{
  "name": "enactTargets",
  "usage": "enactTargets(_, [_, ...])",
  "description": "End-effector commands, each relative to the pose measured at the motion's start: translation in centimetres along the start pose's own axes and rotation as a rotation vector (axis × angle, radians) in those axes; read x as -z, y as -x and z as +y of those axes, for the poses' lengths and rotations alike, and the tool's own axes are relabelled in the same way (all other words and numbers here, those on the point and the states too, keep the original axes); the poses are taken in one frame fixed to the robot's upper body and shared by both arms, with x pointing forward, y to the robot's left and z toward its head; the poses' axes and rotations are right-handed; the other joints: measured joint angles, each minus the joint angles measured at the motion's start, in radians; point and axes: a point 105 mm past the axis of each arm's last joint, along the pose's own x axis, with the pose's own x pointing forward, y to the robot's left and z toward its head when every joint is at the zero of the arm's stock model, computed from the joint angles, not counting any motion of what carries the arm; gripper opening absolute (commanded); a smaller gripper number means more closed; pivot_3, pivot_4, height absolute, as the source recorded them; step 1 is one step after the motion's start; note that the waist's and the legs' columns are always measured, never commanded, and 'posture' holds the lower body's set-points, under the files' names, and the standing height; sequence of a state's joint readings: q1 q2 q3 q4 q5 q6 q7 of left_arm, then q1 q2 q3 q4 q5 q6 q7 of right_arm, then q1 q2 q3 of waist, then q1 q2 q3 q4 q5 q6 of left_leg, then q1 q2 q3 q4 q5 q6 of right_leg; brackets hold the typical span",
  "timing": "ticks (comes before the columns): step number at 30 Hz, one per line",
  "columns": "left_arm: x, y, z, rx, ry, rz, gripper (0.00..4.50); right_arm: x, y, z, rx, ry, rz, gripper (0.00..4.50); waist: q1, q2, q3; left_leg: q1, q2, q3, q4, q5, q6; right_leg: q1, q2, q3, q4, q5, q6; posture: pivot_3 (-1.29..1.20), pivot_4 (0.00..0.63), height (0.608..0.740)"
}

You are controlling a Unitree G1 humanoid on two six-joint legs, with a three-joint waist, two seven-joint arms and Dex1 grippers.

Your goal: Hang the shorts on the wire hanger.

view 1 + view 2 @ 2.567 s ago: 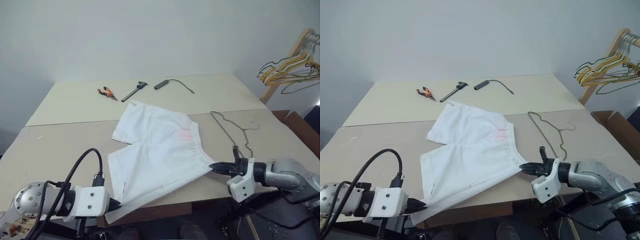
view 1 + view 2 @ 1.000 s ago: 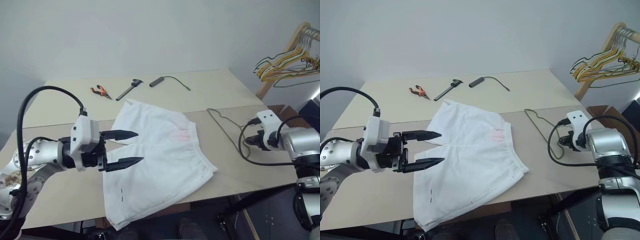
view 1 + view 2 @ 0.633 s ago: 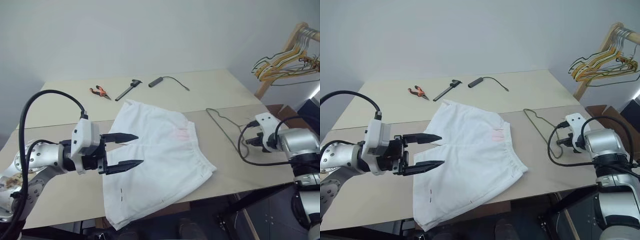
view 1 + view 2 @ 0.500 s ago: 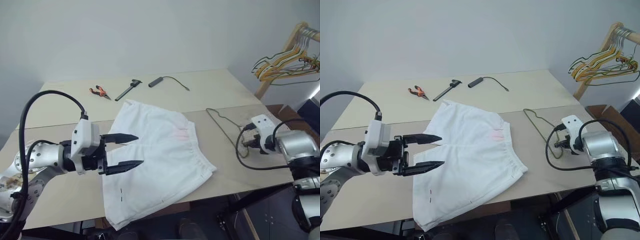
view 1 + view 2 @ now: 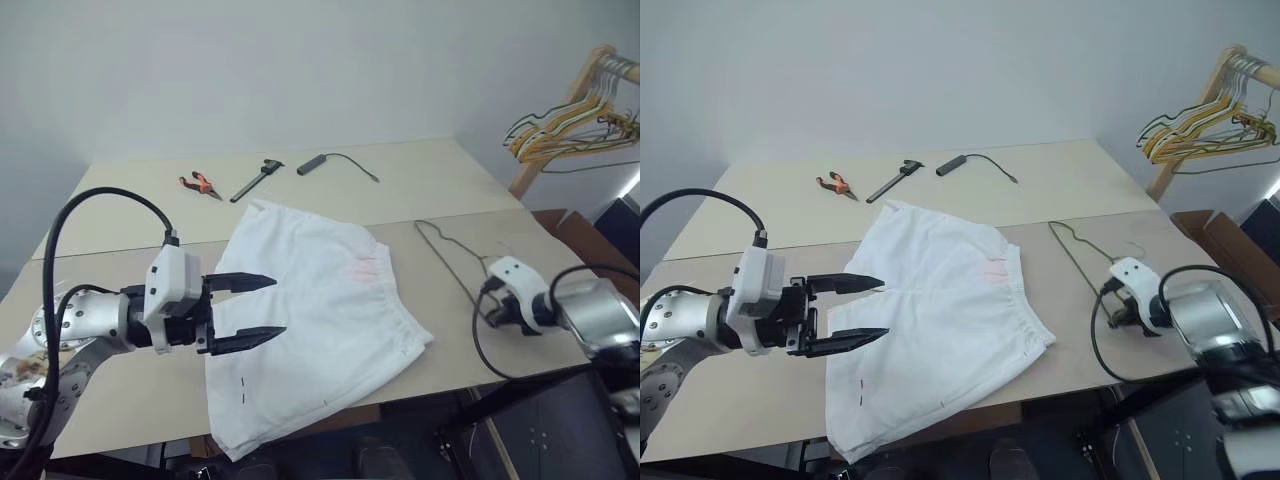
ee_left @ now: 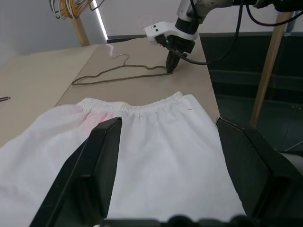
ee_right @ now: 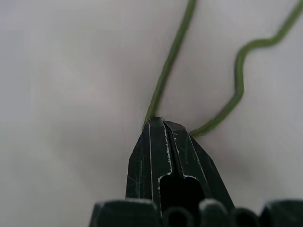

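Both eye views are looking down over the tabletop — wrist views are sitting close, both seeing the wire hanger.

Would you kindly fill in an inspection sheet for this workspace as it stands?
Surface: beige table, two boards.
Job's things: white shorts lying flat; wire hanger flat beside them.
Clutter: orange pliers, black caliper, black stick with cord at the far edge.
Grippers: left gripper open over the shorts; right gripper shut on the wire hanger.
Cables: black loops on both arms.
Surroundings: hanger bunch on wooden rack.
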State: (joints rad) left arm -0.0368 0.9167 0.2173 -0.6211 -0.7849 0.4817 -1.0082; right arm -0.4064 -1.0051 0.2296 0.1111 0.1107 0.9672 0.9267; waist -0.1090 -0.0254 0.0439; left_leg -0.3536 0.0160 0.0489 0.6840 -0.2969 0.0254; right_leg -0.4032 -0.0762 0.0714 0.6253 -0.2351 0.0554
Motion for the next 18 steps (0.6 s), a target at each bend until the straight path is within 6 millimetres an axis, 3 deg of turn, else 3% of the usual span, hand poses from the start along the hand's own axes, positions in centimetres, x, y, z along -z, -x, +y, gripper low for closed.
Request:
enactTargets(1, [-0.9, 0.0, -0.3, 0.005, -0.055, -0.016, 3.45, -0.4, 1.4, 1.7, -0.086, 0.089, -0.021, 0.02, 0.004, 0.000, 0.000, 0.000, 0.000, 0.000, 0.000, 0.000, 0.000, 0.000, 0.000, 0.000, 0.000, 0.000, 0.000, -0.08, 0.000, 0.740])
enactTargets(4, [-0.8, 0.0, -0.3, 0.006, -0.054, -0.017, 3.45, 0.1, 1.8, 1.8, -0.086, 0.112, -0.017, 0.02, 0.007, 0.000, 0.000, 0.001, 0.000, 0.001, 0.000, 0.000, 0.000, 0.001, 0.000, 0.001, 0.000, 0.000, 0.000, -0.08, 0.000, 0.740])
enactTargets(7, [-0.8, -0.1, -0.2, 0.008, -0.054, -0.022, 3.45, -1.3, 2.0, 0.0, 0.030, 0.091, -0.114, 0.02, 0.007, 0.000, 0.000, 0.001, 0.000, 0.003, 0.003, 0.000, 0.000, 0.001, 0.001, 0.001, 0.002, 0.000, 0.000, -0.08, 0.000, 0.740])
enactTargets(8, [-0.8, -0.1, -0.2, 0.009, -0.053, -0.022, 3.45, -1.7, 2.3, -0.3, 0.052, 0.078, -0.141, 0.22, 0.007, 0.000, 0.000, 0.001, 0.000, 0.004, 0.004, 0.000, 0.000, 0.001, 0.001, 0.001, 0.002, 0.001, 0.001, -0.09, 0.000, 0.740])
enactTargets(10, [-0.8, -0.1, -0.2, 0.010, -0.053, -0.022, 3.45, -2.2, 3.1, -0.5, 0.078, 0.062, -0.167, 0.68, 0.010, 0.000, 0.000, 0.001, 0.000, 0.005, 0.007, 0.000, 0.000, 0.001, 0.001, 0.001, 0.003, 0.001, 0.000, -0.09, 0.000, 0.740])
enactTargets(14, [-0.8, -0.1, -0.2, 0.012, -0.052, -0.023, 3.45, -2.7, 4.5, -0.7, 0.101, 0.035, -0.203, 2.04, 0.014, 0.000, 0.000, 0.000, 0.000, 0.006, 0.009, 0.000, 0.000, 0.001, 0.001, 0.001, 0.004, 0.001, 0.001, -0.10, 0.000, 0.740])
enactTargets(18, [-0.7, -0.1, 0.0, 0.012, -0.045, -0.030, 3.45, -2.4, 4.4, -1.9, 0.158, -0.003, -0.180, 3.45, 0.012, 0.000, 0.000, 0.000, 0.000, 0.006, 0.009, 0.000, 0.000, 0.002, 0.000, 0.001, 0.003, 0.001, 0.001, -0.11, 0.003, 0.740])
